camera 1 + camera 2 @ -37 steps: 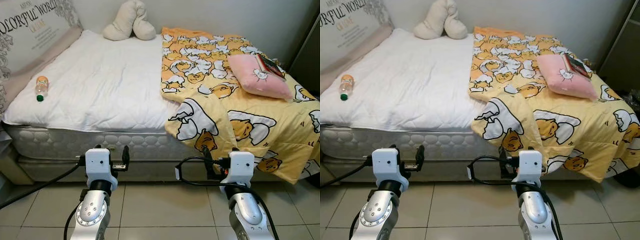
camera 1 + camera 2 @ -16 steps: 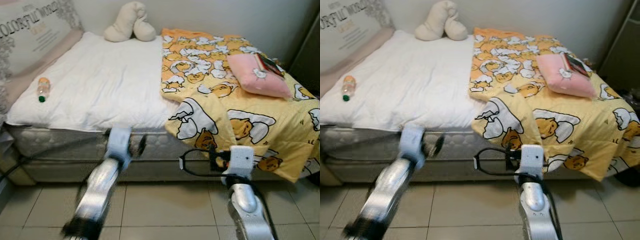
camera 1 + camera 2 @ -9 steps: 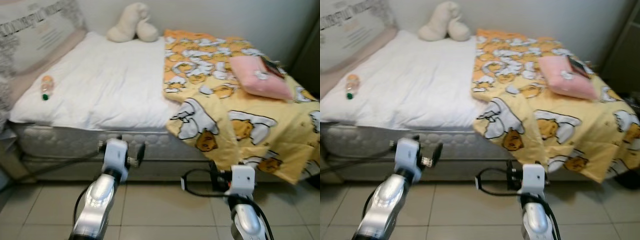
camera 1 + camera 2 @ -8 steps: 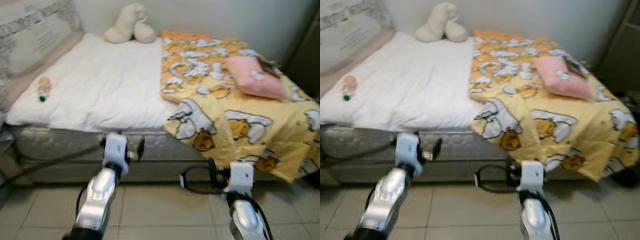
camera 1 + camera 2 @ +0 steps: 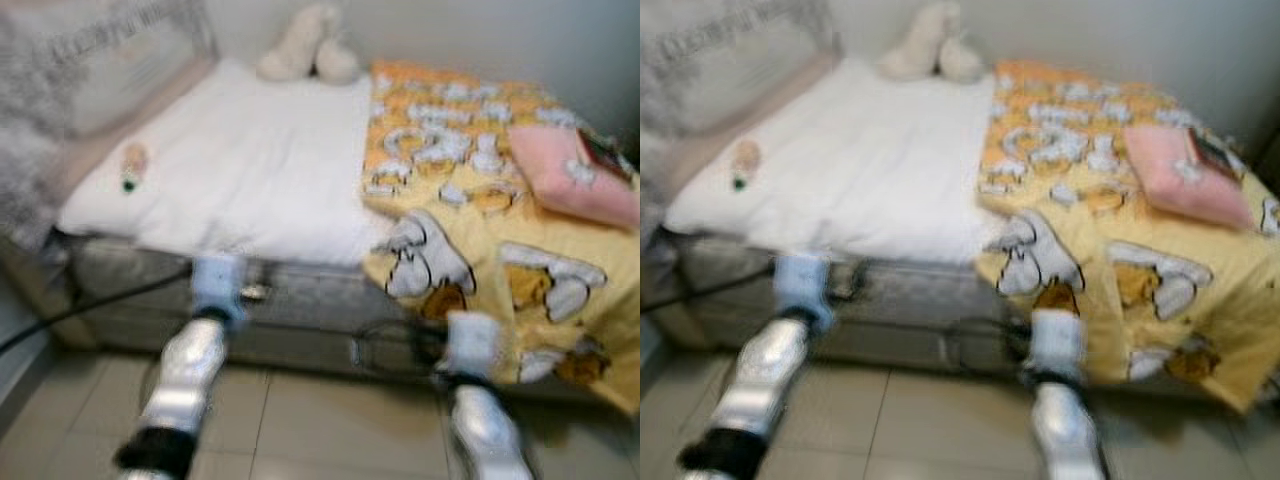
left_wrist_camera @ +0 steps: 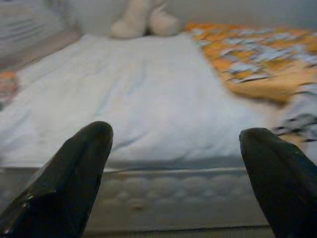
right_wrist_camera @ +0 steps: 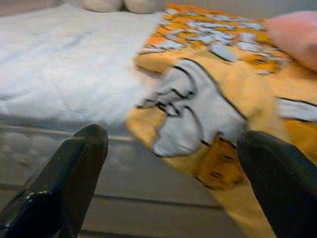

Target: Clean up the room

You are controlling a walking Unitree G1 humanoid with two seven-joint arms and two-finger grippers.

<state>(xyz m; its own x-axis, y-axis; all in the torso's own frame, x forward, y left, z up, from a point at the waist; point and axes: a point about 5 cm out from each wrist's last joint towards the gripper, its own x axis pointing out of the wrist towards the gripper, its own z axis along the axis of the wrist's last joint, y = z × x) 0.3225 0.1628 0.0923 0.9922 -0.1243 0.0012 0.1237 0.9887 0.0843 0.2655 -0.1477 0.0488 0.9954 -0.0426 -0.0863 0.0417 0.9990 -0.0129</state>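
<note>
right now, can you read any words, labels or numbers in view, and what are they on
No text can be read: the frames are blurred.
Headboard panel: dark lettering runs across it, too smeared to read.
Bottle on the white sheet: a label band shows, with no legible print.
Book on the pink pillow: its cover is too small and blurred to read.
</note>
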